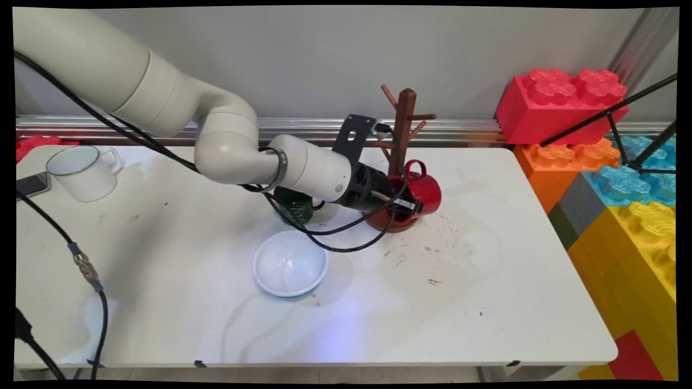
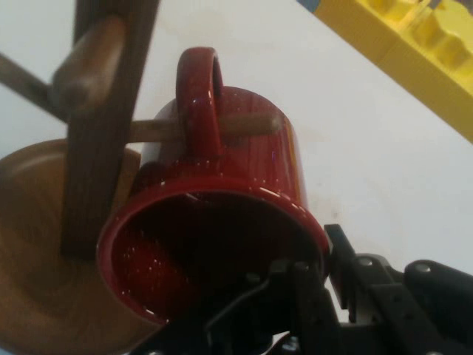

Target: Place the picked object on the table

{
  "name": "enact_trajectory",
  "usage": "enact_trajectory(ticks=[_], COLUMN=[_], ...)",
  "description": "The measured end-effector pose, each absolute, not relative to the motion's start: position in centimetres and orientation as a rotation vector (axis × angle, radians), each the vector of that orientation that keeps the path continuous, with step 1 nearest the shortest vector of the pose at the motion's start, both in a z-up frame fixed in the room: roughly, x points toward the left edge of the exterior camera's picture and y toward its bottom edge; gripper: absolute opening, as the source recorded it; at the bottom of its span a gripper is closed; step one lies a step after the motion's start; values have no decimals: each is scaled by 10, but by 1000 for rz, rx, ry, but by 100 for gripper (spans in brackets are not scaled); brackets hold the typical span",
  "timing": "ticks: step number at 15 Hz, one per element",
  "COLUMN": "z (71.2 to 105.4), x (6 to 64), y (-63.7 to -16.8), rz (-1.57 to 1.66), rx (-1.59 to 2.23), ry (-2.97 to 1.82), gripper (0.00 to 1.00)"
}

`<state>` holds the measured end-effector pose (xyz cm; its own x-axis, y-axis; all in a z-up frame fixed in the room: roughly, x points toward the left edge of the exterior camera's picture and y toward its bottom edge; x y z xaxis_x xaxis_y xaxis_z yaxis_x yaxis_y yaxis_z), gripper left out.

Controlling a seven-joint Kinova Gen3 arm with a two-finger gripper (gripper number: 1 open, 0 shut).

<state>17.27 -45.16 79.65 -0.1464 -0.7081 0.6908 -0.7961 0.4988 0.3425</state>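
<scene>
Now, gripper (image 1: 412,207): clamped on red mug's (image 2: 222,222) rim.
Mug handle (image 2: 199,103): hooked over a mug tree (image 1: 403,156) peg.
Nearby: white bowl (image 1: 290,265), green mug (image 1: 294,208).

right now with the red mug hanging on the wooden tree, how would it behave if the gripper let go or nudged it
The red mug looks rigid and glossy, probably enamel, so likely slippery at the rim the gripper pinches. Its handle is threaded on a short peg, so it would probably swing rather than fall. The tree is slim on a small round base, so a sideways push might tip it.
</scene>
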Motion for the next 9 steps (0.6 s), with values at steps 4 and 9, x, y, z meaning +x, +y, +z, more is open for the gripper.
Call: enact_trajectory(ticks=[4,9], z=[803,813], x=[167,159], y=[-450,-442], rz=[121,94], rx=[1230,1208], ry=[-1889,-1891], gripper=[0,0])
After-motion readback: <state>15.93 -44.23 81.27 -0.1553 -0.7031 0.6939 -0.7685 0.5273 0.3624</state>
